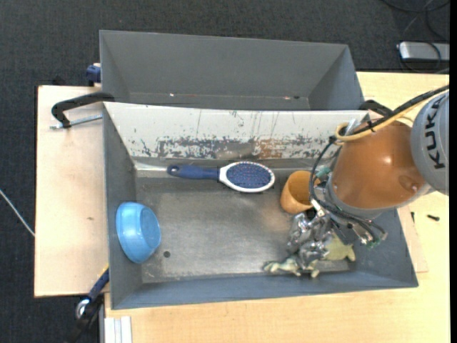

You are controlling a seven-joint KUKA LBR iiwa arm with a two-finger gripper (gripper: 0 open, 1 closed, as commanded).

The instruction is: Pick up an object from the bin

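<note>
Olive-green small thing (287,266) of uneven shape lies right under the gripper (311,243), reaching a little to its left in the view. Whether the gripper is open or closed I cannot tell. An orange cup (294,191) stands just behind the gripper, while a blue hairbrush (235,175) and a blue bowl (139,231) lie well to its left.

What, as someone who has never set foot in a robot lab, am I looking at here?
One camera looks down, slightly sideways, into a grey metal bin. The orange-covered bulk at right is a robot arm reaching in; its gripper sits low in the near right corner, over a small olive-green thing. Elsewhere lie a blue bowl tipped on its side at left, a blue-handled hairbrush by the back wall, and an orange cup beside the arm. Whether anything is held cannot be told.
</note>
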